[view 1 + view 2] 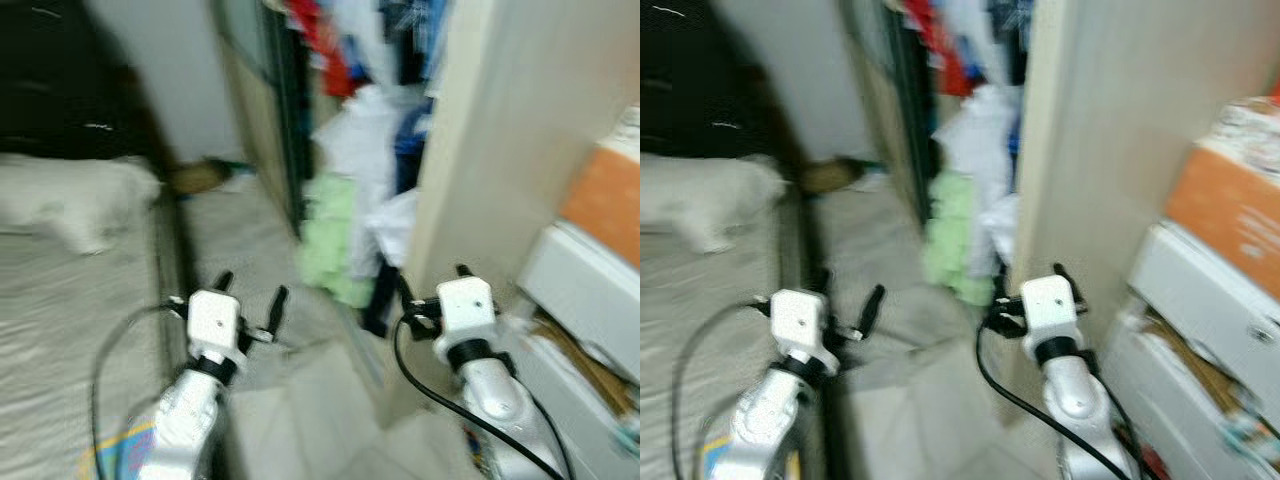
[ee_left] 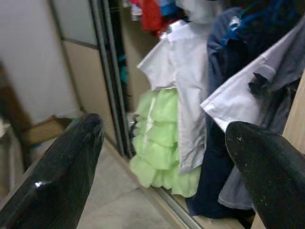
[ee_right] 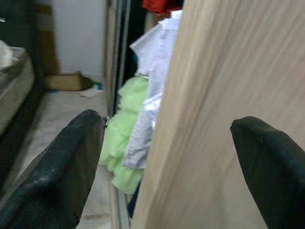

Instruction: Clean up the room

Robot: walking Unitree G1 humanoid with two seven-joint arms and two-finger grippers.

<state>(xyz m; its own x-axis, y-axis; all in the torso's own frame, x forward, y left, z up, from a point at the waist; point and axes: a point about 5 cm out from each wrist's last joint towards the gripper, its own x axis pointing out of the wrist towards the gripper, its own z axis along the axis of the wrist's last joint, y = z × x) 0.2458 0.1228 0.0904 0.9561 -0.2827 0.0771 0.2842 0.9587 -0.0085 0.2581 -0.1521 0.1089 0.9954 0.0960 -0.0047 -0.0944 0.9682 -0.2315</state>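
The room is seen through blurred head views, with both arms held out low in front. Nearest, the left gripper [image 1: 250, 300] hovers over the pale floor [image 1: 300, 400] beside the bed, fingers spread wide with nothing between them; its wrist view confirms it, two black fingertips [image 2: 71, 157] set well apart and air in the gap. The right gripper [image 1: 432, 290] hangs level with it on the other side, also released and empty, its fingertips [image 3: 71, 152] far apart, right up near the light wooden panel [image 3: 209, 119] of the wardrobe.

To the left lies the bed [image 1: 70, 300] with a grey cover, a white pillow [image 1: 70, 200] at its head. To the right, stacked white and orange boxes [image 1: 600, 260] stand against the panel, too smeared to read.

Just beyond the grippers, the open wardrobe [image 1: 285, 120] with its dark sliding-door frame. Inside hang clothes: a pale green ruffled garment [image 2: 162, 138] reaching almost to the track, a white shirt [image 2: 181, 81] just beside and partly over it, dark blue garments [image 2: 238, 52] next along, and something red [image 2: 152, 14] higher up.

Farther back, at the foot of the white wall [image 1: 170, 70], a brown cardboard box [image 3: 66, 81] sits on the floor, with a small pale scrap beside it that I can't make out.
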